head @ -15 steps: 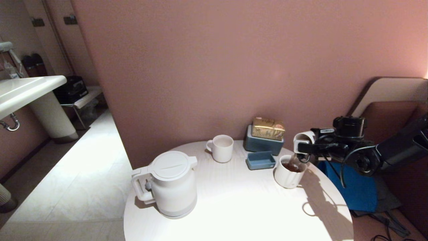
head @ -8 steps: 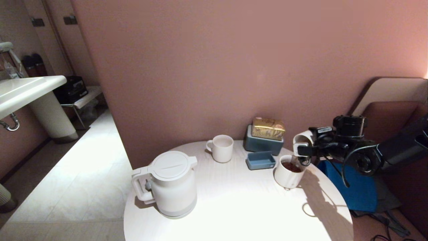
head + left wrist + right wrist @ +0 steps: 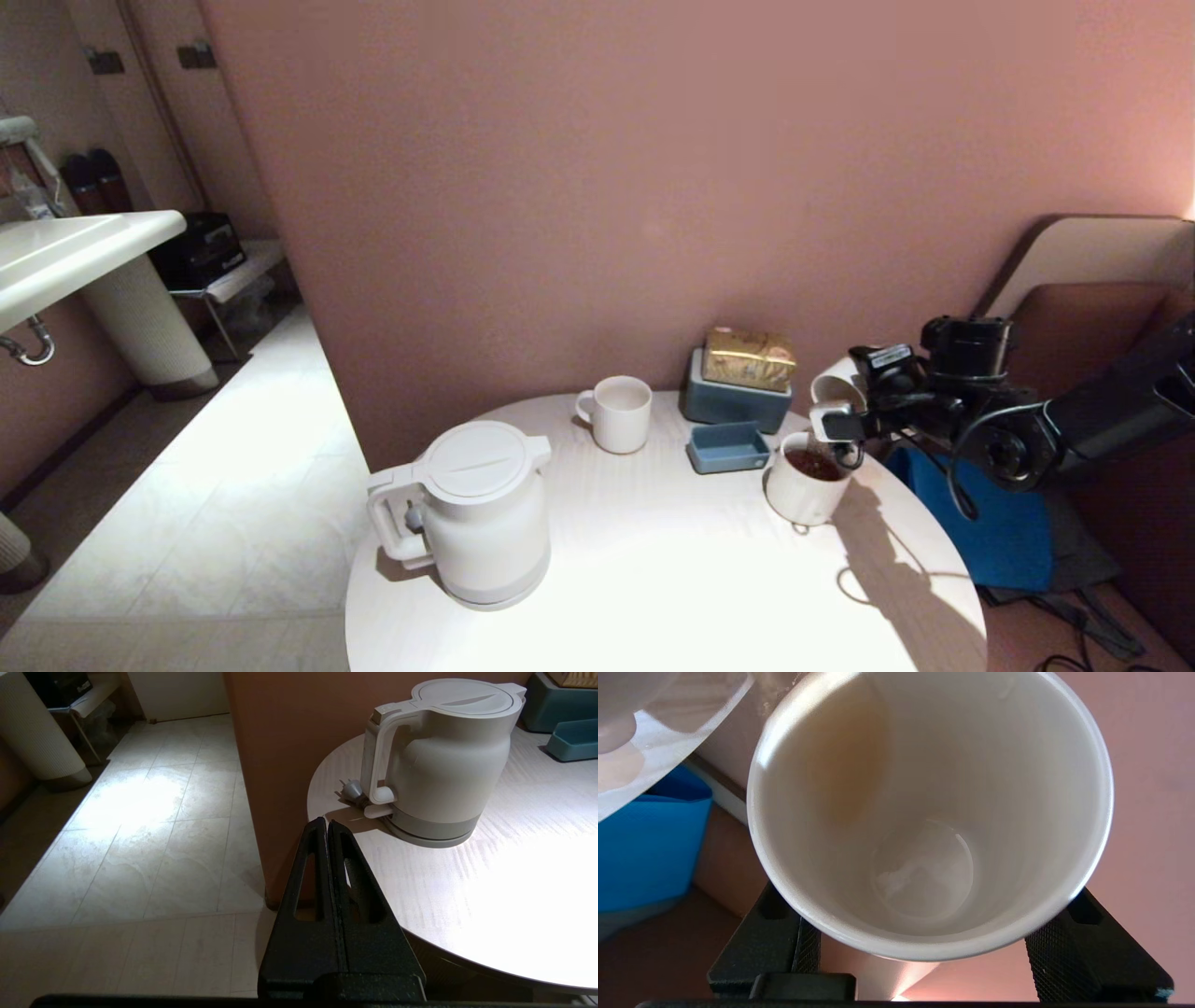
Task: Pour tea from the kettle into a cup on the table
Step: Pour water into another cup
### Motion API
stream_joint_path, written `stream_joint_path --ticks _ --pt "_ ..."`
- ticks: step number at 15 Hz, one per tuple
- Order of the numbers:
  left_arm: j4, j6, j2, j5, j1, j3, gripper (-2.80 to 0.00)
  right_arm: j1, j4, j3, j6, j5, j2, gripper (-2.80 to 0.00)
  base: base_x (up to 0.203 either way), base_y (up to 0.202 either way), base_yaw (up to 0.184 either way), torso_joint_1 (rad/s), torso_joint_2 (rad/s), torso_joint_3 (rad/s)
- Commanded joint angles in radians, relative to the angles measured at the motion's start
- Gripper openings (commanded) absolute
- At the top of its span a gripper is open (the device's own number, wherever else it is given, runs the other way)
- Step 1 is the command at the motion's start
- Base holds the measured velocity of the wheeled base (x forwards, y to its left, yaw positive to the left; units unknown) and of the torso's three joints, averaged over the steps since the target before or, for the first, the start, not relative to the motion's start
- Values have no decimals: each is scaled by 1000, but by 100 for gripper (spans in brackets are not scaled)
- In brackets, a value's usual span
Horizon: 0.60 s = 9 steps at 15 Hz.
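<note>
My right gripper [image 3: 845, 415] is shut on the small white cup [image 3: 833, 390], holding it tipped mouth-down over the wider white cup [image 3: 801, 495] at the table's right. Reddish-brown tea [image 3: 814, 464] fills that wider cup. In the right wrist view the small cup [image 3: 924, 812] looks drained, with only a wet film on its bottom, and the fingers [image 3: 1069, 952] clamp its sides. The white kettle [image 3: 476, 513] stands upright, lid closed, at the front left of the round white table [image 3: 672, 579]. Off the table's left edge my left gripper [image 3: 327, 823] is shut on nothing, short of the kettle [image 3: 444, 765].
A white mug with a handle [image 3: 621, 413] stands at the back. A blue tray [image 3: 728, 448] and a blue box [image 3: 733, 403] topped by a gold packet [image 3: 750, 357] sit by the wall. A blue bin [image 3: 994, 532] stands beside the table's right edge.
My right gripper has tipped the small cup further over and shifted slightly left above the wider cup. The poured stream has thinned. Kettle and left arm have not moved.
</note>
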Motion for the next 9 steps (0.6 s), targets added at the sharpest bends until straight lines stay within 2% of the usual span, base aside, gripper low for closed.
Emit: stream_joint_path --ticks 1,6,9 --pt "0 0 1 0 0 0 -280 2 -6 2 -20 -1 -1 -280 0 0 0 0 0 0" --pt "0 0 0 0 0 0 -280 7 -43 3 -107 -2 -4 -280 0 0 0 0 0 0" --pt "0 0 2 0 0 0 -280 8 -66 26 -121 -2 -3 -280 0 0 0 0 0 0"
